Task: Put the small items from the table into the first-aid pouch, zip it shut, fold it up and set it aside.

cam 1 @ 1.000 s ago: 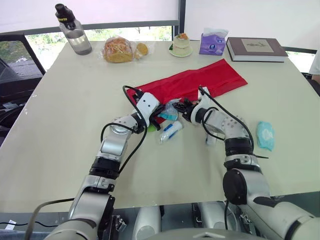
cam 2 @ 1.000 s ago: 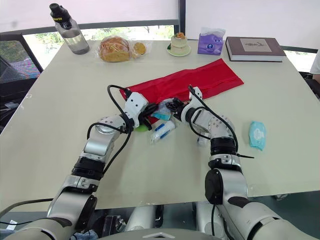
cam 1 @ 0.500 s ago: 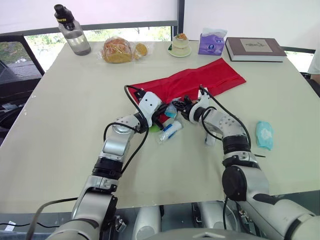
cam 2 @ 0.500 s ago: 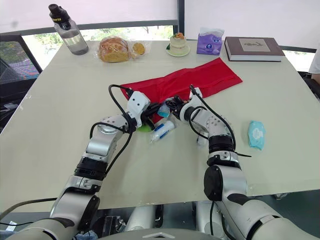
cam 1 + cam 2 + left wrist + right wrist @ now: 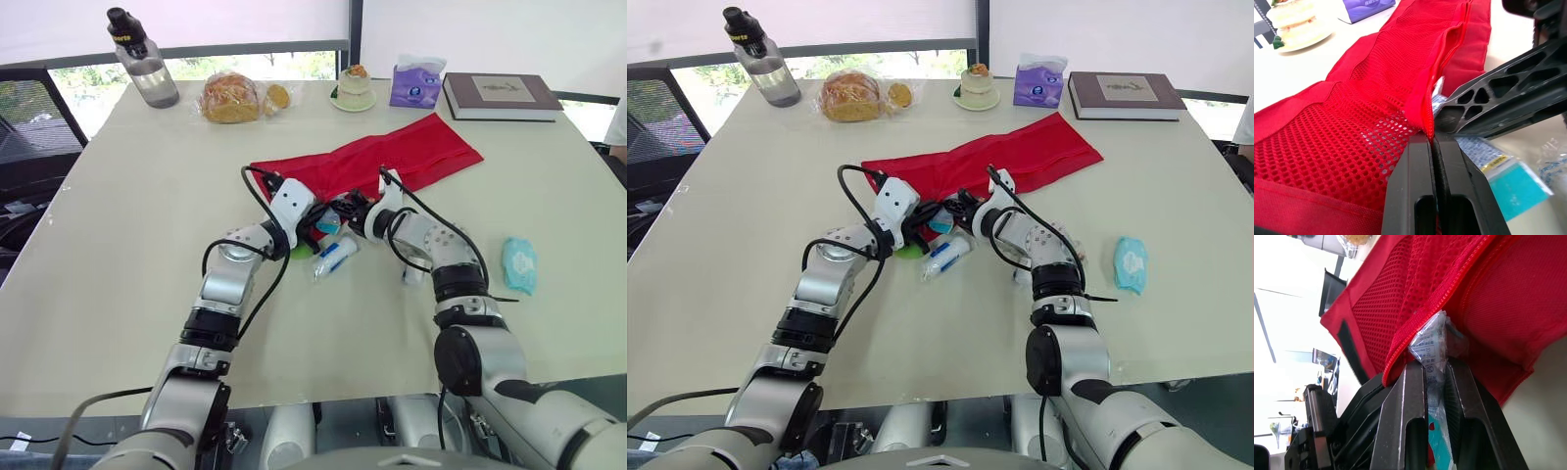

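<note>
Your left gripper (image 5: 1435,140) pinches the pouch (image 5: 1352,112) edge open so your right gripper (image 5: 1435,366), clamping a packet (image 5: 1431,340), can enter.

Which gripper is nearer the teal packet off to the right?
Right. Right gripper, holding a sachet, sits at the red pouch's mouth, left of the teal packet; left gripper lies farther left.
</note>
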